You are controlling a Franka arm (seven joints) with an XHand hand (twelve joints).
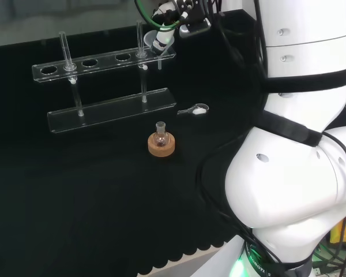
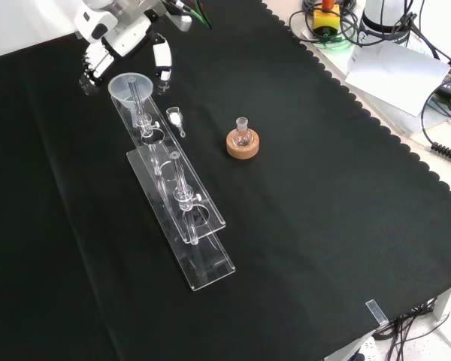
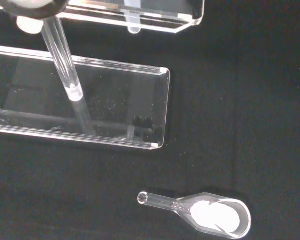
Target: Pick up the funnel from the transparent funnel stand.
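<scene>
Funnel (image 2: 127,85) sits in the end hole of the stand's (image 2: 182,226) top shelf, the end nearest the arm; cone above the shelf, stem hanging down through it. Hand (image 2: 116,43) is right at the cone. From the front I see fingers on both sides of the rim, thumb (image 2: 162,60) on the right, but I cannot tell whether they are actually touching the cone. I'd call the hand apart, not clamped.

For the grab, I'd close on the cone wall just under the rim, then lift straight up along the stem's line until the tip clears the hole. Any sideways pull before that will lever the stem against the shelf and likely tip the stand.

Head view puts the hand (image 1: 164,36) over the stand's (image 1: 109,109) right end, and the funnel (image 1: 153,41) is mostly covered by fingers there; front view is better for rim clearance. Wrist view gives the stem (image 3: 65,70) running down toward the base plate, and a spoon (image 3: 210,215) with white powder lying on the cloth just beside the stand. The flask (image 2: 243,137) on its cork ring (image 2: 243,147) stands well apart.
</scene>
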